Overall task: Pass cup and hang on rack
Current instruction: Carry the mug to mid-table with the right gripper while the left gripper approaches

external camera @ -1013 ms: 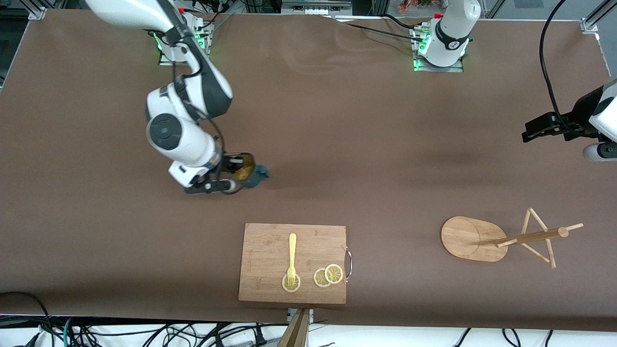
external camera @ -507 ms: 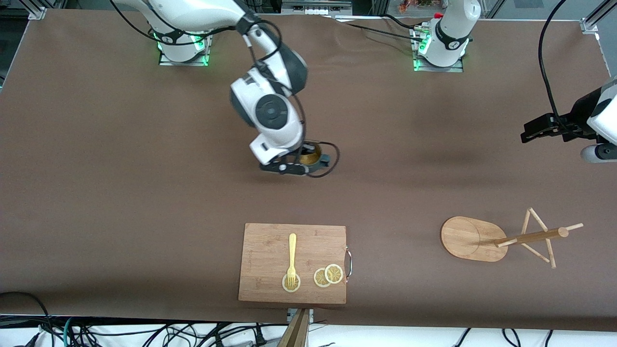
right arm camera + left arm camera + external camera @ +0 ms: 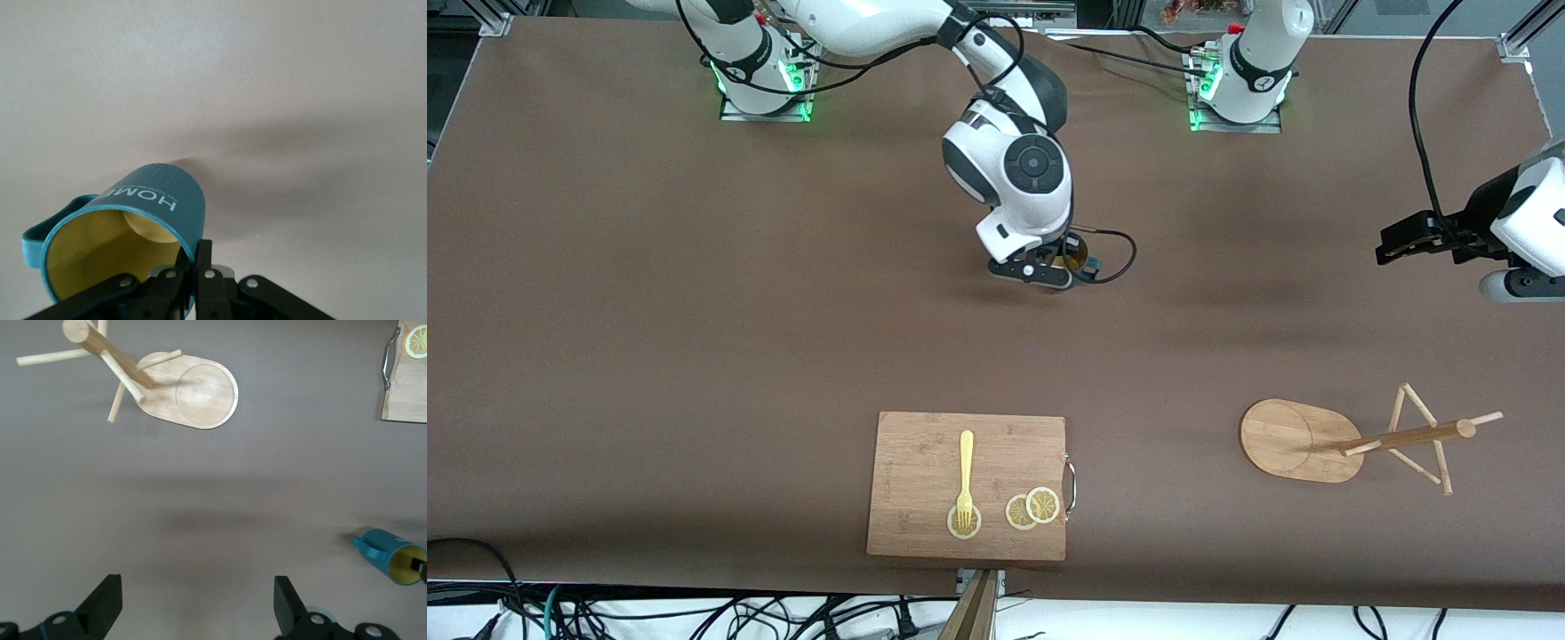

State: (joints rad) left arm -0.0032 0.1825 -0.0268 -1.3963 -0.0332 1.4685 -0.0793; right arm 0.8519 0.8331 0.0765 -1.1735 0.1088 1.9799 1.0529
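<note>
Brown tabletop: right gripper (image 3: 1060,267) pinches the cup (image 3: 1082,260) by its rim above mid-table; left gripper (image 3: 1396,242), spread open, waits at three o'clock. The thin rim hold could slip before the rack (image 3: 1352,440).

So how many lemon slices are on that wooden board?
3, all on the cutting board near its front edge: one lemon slice under the fork's prongs, and two overlapping slices beside the board's metal handle. None seem hidden.
</note>
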